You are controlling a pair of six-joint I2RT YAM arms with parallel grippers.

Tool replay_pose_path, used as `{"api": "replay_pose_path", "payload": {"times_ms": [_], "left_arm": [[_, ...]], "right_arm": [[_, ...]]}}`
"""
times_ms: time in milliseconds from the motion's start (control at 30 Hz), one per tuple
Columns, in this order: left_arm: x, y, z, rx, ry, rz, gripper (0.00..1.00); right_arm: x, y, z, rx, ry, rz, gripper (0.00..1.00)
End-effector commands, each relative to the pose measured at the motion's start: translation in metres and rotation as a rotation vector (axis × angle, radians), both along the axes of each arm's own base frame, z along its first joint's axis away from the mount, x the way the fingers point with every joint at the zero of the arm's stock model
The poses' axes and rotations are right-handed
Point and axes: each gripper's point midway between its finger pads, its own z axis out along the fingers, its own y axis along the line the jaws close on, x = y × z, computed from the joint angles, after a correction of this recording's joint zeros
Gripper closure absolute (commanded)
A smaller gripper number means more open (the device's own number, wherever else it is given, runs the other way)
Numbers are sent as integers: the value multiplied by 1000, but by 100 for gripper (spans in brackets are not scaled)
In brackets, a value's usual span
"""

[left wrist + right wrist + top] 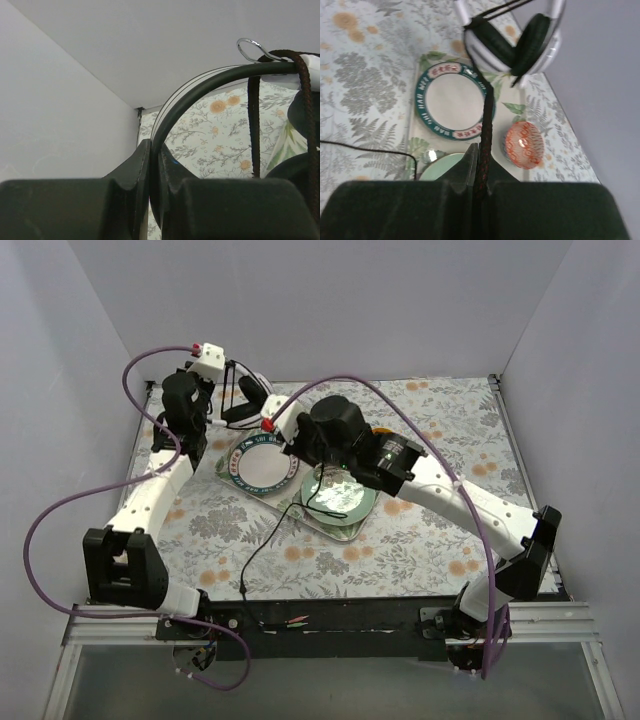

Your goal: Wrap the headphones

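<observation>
The headphones [512,45] hang in the air at the back left of the table, white-and-black earcups [246,404] downward. My left gripper [151,150] is shut on the thin black headband [200,90] and holds it up; it sits high at the back left in the top view [226,376]. My right gripper [481,161] is shut on the braided black cable [487,115] just below the earcups. The rest of the cable [270,540] trails down over the tray to the table's near edge.
A cream, leaf-patterned tray [300,508] in the middle holds a white plate with a teal rim [451,100], a green plate [340,492] and an orange patterned bowl [522,145]. Grey walls close the back and both sides. A floral cloth [430,540] covers the table.
</observation>
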Motion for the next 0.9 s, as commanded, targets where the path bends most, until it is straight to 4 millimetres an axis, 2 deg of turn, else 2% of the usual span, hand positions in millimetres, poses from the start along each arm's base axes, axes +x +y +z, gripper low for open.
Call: {"api": "replay_pose_path", "payload": {"times_ms": [0,33,100,133,167,200,233,300,333,367,467,600,867], "left_arm": [[-36,-33,47,85,-106,-137,100],[-39,-37,35,98,-59,-158,100],[-48,-54,23,104,-11,-219,100],[-53,-59,8,104,59,-245,100],[-58,-69,4,95,86,-282,100],[-62,-78,4,79,103,-327,100],[-69,-84,-8,59,165,-354,100],[-78,-103,-8,27,198,-434,100],[-86,-107,-16,8,248,-447,100],[-93,-119,-19,-6,272,-499,100],[-110,-136,-21,-45,328,-579,100],[-125,-146,-16,-101,365,-635,100],[-158,-166,8,-216,409,-763,100]], "right_arm": [[46,-44,67,93,-102,-139,99],[54,-51,77,108,-120,-158,99],[76,-66,88,118,-154,-206,99],[79,-68,101,140,-172,-200,99],[92,-74,101,141,-179,-222,99],[96,-76,107,149,-196,-226,99],[100,-77,110,155,-212,-229,99],[110,-79,119,172,-256,-242,99],[114,-80,121,174,-264,-247,99],[120,-82,122,177,-274,-262,99],[136,-89,128,191,-290,-293,99],[157,-101,129,216,-272,-330,99],[197,-126,104,244,-189,-378,99]]}}
